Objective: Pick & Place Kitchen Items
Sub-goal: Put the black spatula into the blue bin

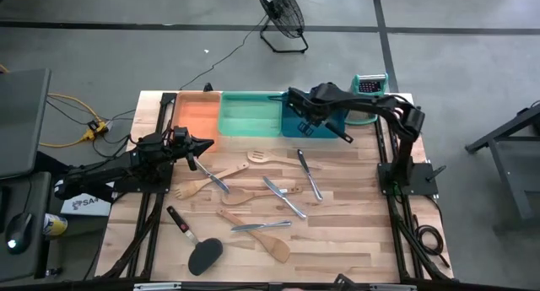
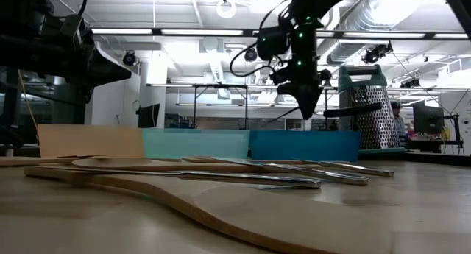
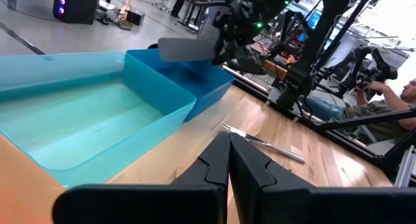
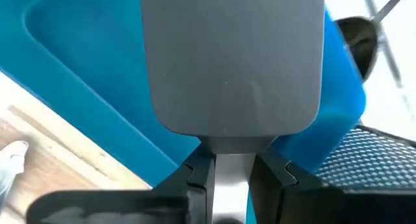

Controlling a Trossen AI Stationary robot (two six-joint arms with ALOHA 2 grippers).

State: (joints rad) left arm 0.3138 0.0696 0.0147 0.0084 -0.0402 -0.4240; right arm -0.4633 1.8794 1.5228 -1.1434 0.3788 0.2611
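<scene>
R hand (image 1: 305, 121) is clamped on a black long-handled turner (image 1: 337, 132), held up in the air over the blue tray (image 1: 314, 122). In the R wrist view the fingers (image 4: 195, 175) pinch the neck just under the flat grey blade (image 4: 231, 62), w/ blue tray wall right beyond it. In the high view the turner's handle runs out from the hand toward the table's R side, crossing the tray's near rim. Steel grater (image 1: 369, 86) w/ teal top stands just past the tray, on the R arm's side.

L hand (image 1: 201, 144) hangs over the table near the orange tray (image 1: 194, 114); fingers (image 3: 224, 162) are shut together, nothing between them. Green tray (image 1: 250, 114) sits betw. orange and blue.

Rest of the utensils lie loose on the table (image 1: 354, 232), out from both hands toward the near edge: wooden fork (image 1: 192, 187) and slotted wooden spoon (image 1: 272, 156) closest to the hands, silver cutlery (image 1: 309, 175) among them, another wooden spatula (image 1: 261, 236) further down. A second black turner (image 1: 196, 245) lies nearest the front edge on the L arm's side, well apart from the trays.
</scene>
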